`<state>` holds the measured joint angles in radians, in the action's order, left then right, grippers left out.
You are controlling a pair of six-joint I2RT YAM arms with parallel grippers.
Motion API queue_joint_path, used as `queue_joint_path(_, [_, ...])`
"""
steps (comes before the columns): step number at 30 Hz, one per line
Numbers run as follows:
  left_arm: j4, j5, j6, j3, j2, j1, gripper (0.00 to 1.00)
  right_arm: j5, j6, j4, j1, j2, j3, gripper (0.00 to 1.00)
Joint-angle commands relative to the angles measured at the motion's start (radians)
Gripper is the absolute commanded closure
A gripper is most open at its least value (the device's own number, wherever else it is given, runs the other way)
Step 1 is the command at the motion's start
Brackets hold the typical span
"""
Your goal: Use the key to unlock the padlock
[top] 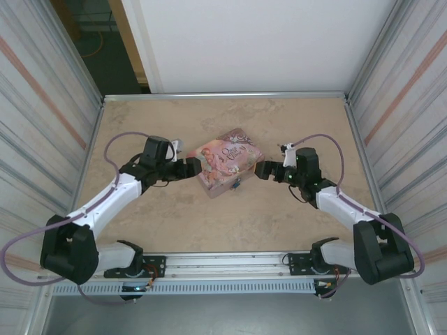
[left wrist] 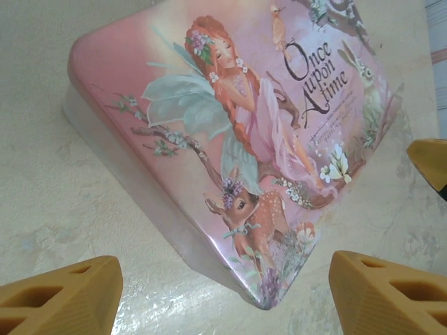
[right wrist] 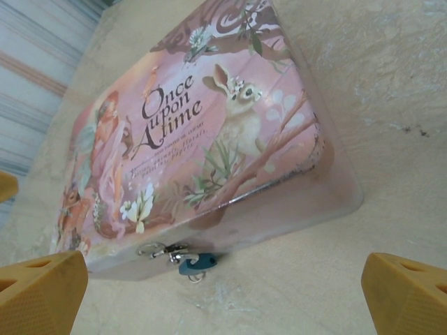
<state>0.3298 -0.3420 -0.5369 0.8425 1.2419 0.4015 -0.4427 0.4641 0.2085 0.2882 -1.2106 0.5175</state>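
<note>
- Right wrist view: located the padlock (right wrist: 198, 263) hanging from the hasp on the front wall of the pink tin (right wrist: 209, 139), low and just off the table (right wrist: 391, 105).
- Read its blue body as lying roughly 9-to-3 along that wall.
- Could not confirm the key; noted only a small metal ring (right wrist: 197, 277) under the padlock body, too small to identify.
- Placed the padlock at about 11 o'clock from the right gripper (right wrist: 223, 293), near, with nothing between.
- Found those jaws spread wide, holding nothing.
- Top external view: placed the padlock at 8 o'clock from the right gripper and 4 o'clock from the left gripper (top: 194, 167); judged the right the nearer.
- Left wrist view: found the left gripper released as well, fingers (left wrist: 63, 296) either side of the tin's near corner, apart from it, nothing grasped.
- Judged the coming move to hinge on finding the key first, then approaching the padlock's end from the right arm's side.
</note>
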Motion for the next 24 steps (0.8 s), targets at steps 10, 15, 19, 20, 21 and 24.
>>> queue_joint_path(10, [0.033,-0.02,0.07,0.024,-0.137,0.002,0.23,-0.063,-0.001,0.055,-0.006,0.119,-0.092,0.0])
queue_joint_path(15, [0.001,-0.1,0.064,0.04,-0.12,0.003,0.28,-0.11,0.012,0.144,-0.007,0.148,-0.14,0.0])
queue_joint_path(19, [-0.01,-0.134,0.06,0.062,-0.094,0.013,0.32,-0.128,0.013,0.187,-0.007,0.163,-0.167,0.0])
queue_joint_path(20, [-0.012,-0.142,0.059,0.069,-0.084,0.017,0.33,-0.135,0.013,0.199,-0.007,0.163,-0.175,0.0])
queue_joint_path(21, [-0.014,-0.148,0.059,0.075,-0.074,0.021,0.34,-0.14,0.013,0.209,-0.008,0.163,-0.181,0.0])
queue_joint_path(24, [-0.018,-0.159,0.061,0.101,-0.039,0.044,0.35,-0.158,0.013,0.235,-0.006,0.156,-0.195,0.0])
